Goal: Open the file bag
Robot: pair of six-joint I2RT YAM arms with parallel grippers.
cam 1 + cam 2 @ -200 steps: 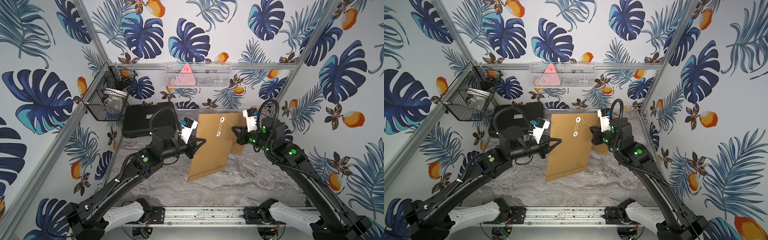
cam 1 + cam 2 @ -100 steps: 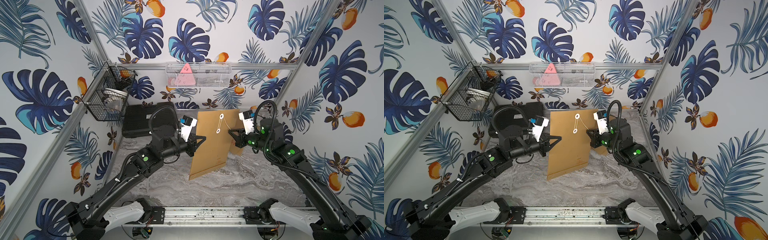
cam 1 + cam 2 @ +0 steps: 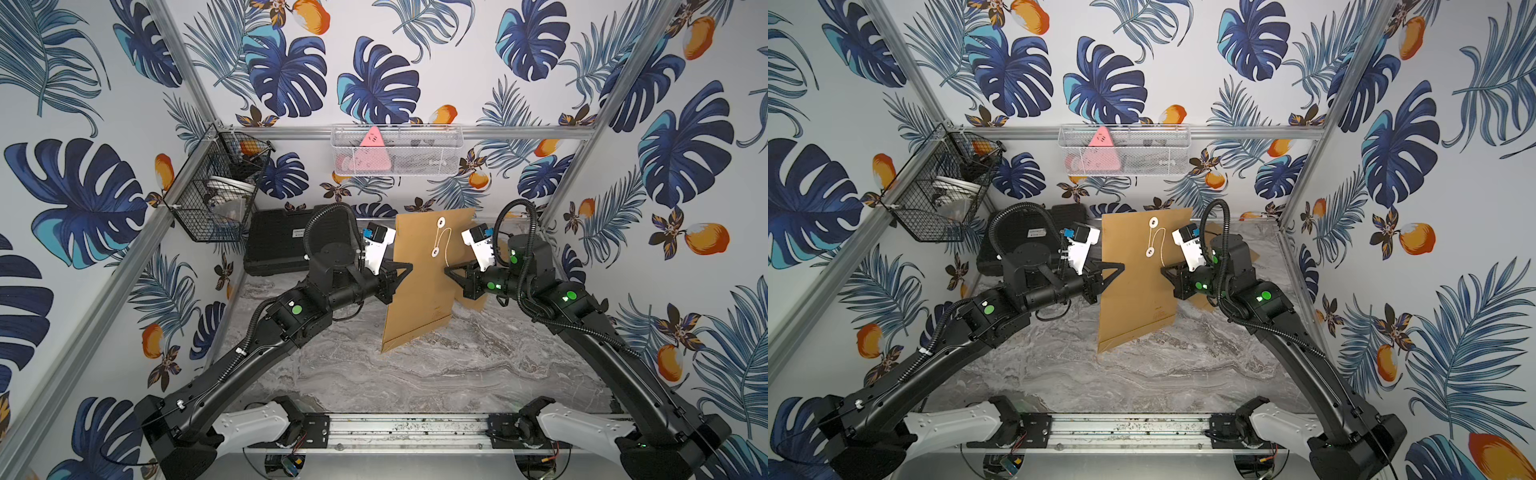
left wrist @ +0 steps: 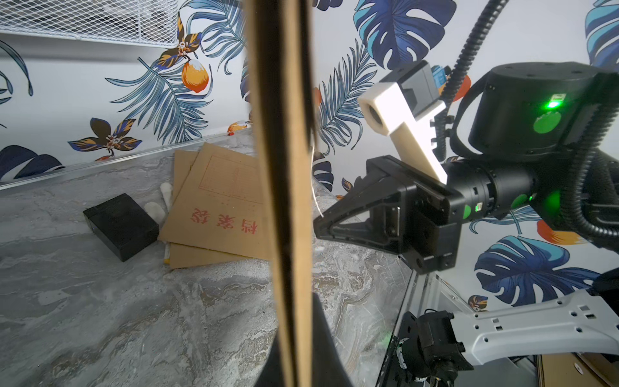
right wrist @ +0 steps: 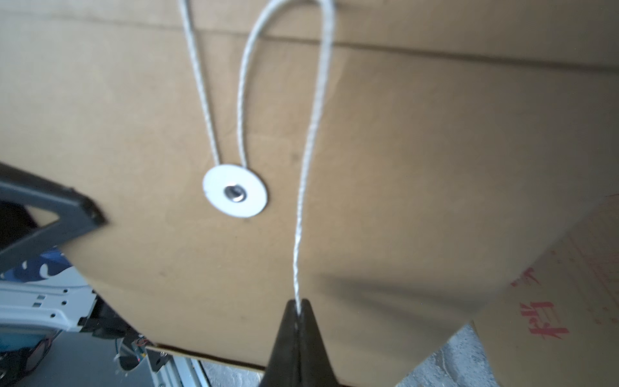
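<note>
Above tabletop (image 3: 415,374): file bag (image 3: 419,307), upright, edge clamped in left jaws; string (image 5: 311,167) pinched in right jaws, seemingly looped round washer (image 5: 235,191).

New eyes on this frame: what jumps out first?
A brown bag stands upright mid-table, clamped at its edge by the left end effector. Opposite, the right end effector pinches the bag's white string, which runs up from a white disc. Loud leaf wallpaper covers every wall.

I list: tan file bag (image 3: 419,291), white string (image 5: 310,187), white disc (image 5: 217,187); grey marbled table (image 3: 415,374); walls (image 3: 291,70) patterned with blue leaves, orange fruit.
</note>
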